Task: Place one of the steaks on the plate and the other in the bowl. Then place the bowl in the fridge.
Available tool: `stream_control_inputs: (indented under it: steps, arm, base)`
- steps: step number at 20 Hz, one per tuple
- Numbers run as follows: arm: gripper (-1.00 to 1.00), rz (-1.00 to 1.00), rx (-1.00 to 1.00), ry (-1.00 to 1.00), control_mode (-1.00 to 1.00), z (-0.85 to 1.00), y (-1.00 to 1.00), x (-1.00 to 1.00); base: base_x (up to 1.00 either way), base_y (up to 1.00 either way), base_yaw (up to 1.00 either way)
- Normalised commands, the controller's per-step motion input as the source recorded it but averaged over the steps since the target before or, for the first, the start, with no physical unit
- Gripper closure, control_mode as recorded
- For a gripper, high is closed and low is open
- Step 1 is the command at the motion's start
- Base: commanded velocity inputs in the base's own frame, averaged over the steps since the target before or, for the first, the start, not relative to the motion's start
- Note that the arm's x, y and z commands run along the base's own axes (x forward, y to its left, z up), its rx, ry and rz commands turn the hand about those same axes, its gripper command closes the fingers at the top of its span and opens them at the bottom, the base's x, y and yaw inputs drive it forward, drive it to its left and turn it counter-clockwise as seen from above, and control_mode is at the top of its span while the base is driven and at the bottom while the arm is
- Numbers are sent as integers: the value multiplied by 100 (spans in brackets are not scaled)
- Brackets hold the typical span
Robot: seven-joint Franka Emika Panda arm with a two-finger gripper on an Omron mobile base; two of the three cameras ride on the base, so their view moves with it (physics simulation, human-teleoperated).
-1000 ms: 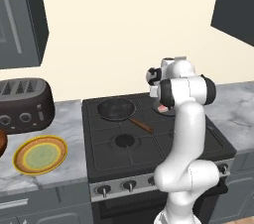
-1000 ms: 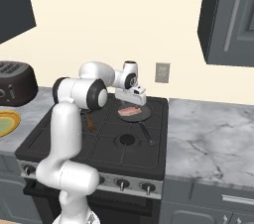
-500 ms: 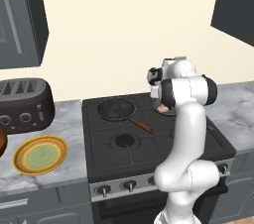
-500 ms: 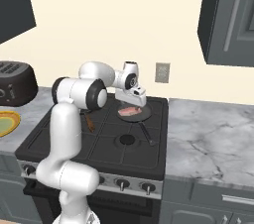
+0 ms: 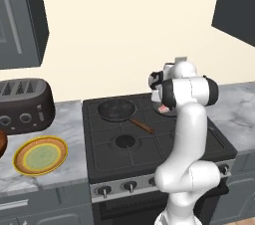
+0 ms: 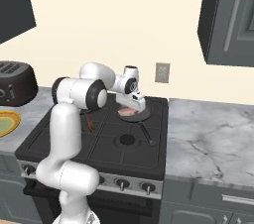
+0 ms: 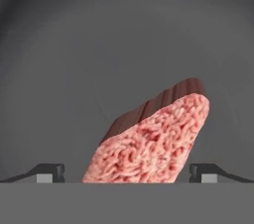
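Gripper (image 7: 126, 172) spread open, fingertips either side of steak (image 7: 154, 141) in dark pan (image 6: 141, 114) at stove's back right corner; plate (image 5: 40, 155) on counter left.

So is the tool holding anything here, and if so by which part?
Nothing is held. The tool is open, its fingertips either side of a steak lying in a pan.
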Motion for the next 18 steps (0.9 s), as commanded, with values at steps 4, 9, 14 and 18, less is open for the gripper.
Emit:
stream_control_inputs:
  steps: [4,9,14,18]
  arm:
    - [-100,-5,0,0,-100,-31,0,0]
    - [-100,0,0,0,-100,-4,0,0]
    - [100,0,0,0,-100,0,0,0]
    - [100,-1,0,0,-100,0,2,0]
  base:
    - [0,0,0]
    - [0,0,0]
    - [0,0,0]
    - [0,0,0]
